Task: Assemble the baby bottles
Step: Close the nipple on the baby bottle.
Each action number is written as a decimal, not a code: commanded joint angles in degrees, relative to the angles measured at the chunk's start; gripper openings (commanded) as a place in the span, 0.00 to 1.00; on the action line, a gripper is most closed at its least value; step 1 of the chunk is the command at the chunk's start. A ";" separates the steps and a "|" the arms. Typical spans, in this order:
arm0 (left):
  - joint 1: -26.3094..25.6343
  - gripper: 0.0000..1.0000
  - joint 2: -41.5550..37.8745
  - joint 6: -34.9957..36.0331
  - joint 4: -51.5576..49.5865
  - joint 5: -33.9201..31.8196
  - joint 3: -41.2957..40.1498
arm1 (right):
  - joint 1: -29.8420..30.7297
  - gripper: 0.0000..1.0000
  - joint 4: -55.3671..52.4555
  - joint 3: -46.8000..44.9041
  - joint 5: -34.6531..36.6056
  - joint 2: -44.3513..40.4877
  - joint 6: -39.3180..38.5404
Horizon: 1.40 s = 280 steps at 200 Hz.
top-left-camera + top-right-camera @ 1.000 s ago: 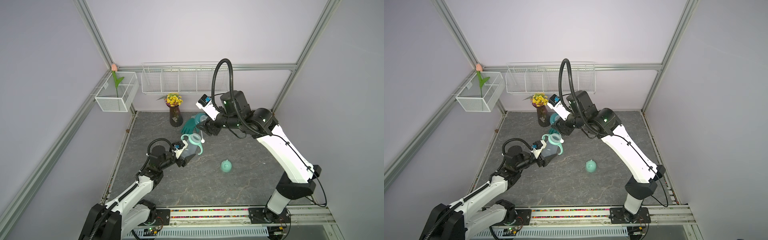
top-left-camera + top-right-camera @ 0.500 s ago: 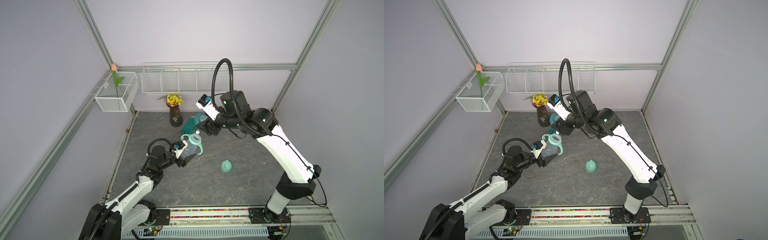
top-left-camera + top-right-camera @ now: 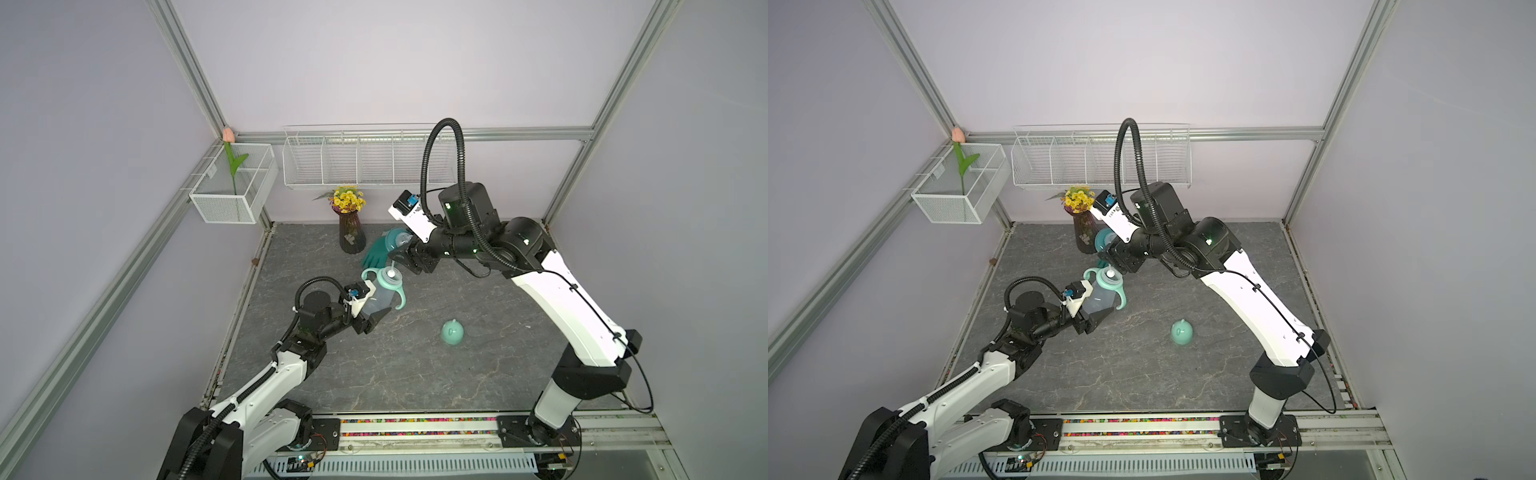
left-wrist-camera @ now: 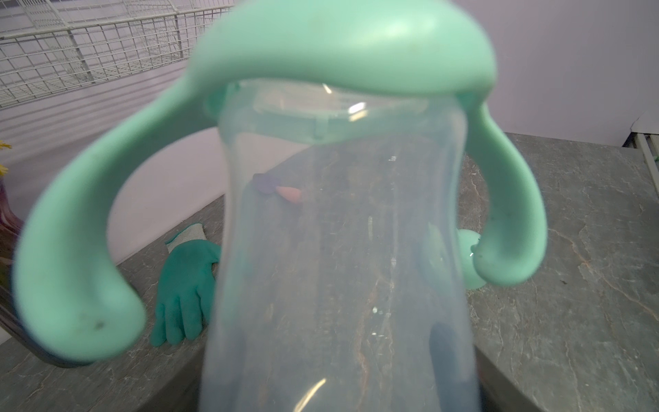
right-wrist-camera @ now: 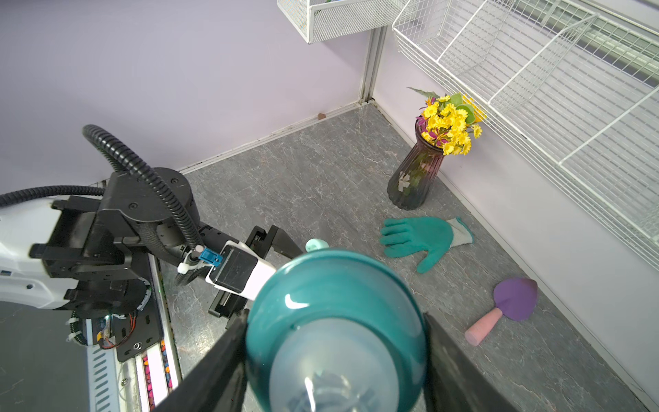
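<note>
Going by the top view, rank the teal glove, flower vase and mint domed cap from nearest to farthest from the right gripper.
From the right gripper:
1. teal glove, just below it
2. flower vase, farther back
3. mint domed cap, toward the front

A robot test cell — lab, not home. Bare aluminium frame (image 3: 519,134), plain lilac panels (image 3: 395,62), a mounting rail (image 3: 415,428) in front.
</note>
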 commanded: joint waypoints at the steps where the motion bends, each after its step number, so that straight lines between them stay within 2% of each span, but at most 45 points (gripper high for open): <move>1: -0.25 0.00 -0.77 0.74 2.45 -0.36 1.51 | 0.53 0.43 2.02 -0.77 -1.90 0.65 0.47; 32: -0.24 0.00 -1.29 0.03 4.90 -1.06 1.07 | -0.14 0.43 1.68 -3.75 -2.42 0.58 0.53; 113: -0.23 0.00 -2.32 -2.23 9.15 2.50 2.46 | -4.98 0.43 -1.19 -7.15 -17.75 -0.06 -0.39; 152: -0.21 0.00 -2.24 -1.67 7.95 5.14 4.20 | -5.44 0.44 -4.40 -6.07 -21.86 1.24 -1.71; 280: -0.65 0.00 -2.91 1.84 1.98 9.88 6.38 | -5.46 0.46 -8.82 -3.83 -19.32 4.52 -2.96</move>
